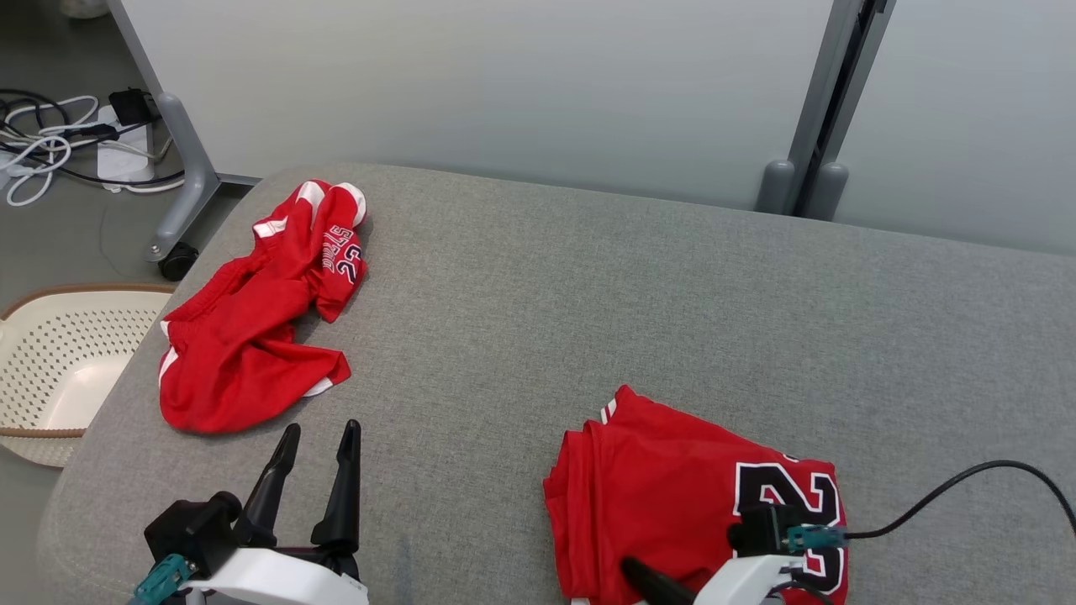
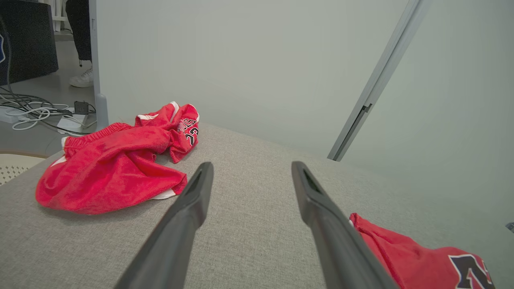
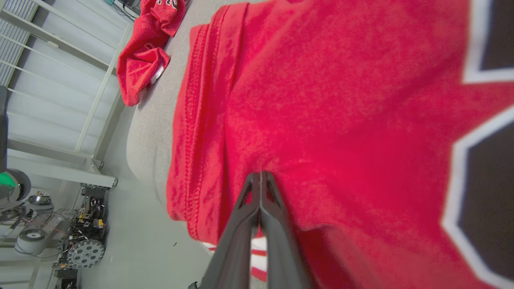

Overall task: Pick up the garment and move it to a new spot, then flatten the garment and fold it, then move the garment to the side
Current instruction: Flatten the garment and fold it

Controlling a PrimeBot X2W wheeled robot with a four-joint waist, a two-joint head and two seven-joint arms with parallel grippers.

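The grey cloth-covered worktop [image 1: 588,294] takes most of my head view, and behind it stands a pale wall panel [image 1: 504,84]. The folded garment [image 1: 672,487], red with big black numbers edged in white, lies at the near right part of the worktop, close to the front edge. Well apart from it, at the far left corner, lies a crumpled garment [image 1: 244,336] of the same red, not flattened, with white trim showing. On the floor beside the left edge of the worktop there is a cream basket [image 1: 50,353] with small holes, and farther back some white and black cables [image 1: 42,143] lie on the floor.

My left jaws stand wide apart and hold nothing; their dark fingers [image 1: 340,496] hover over the bare worktop, between the two garments. My right jaws are closed completely. Their fingers [image 3: 281,241] meet at the tips, which touch the red cloth of the folded garment near its front edge. I cannot tell if a fold of cloth is caught between them.
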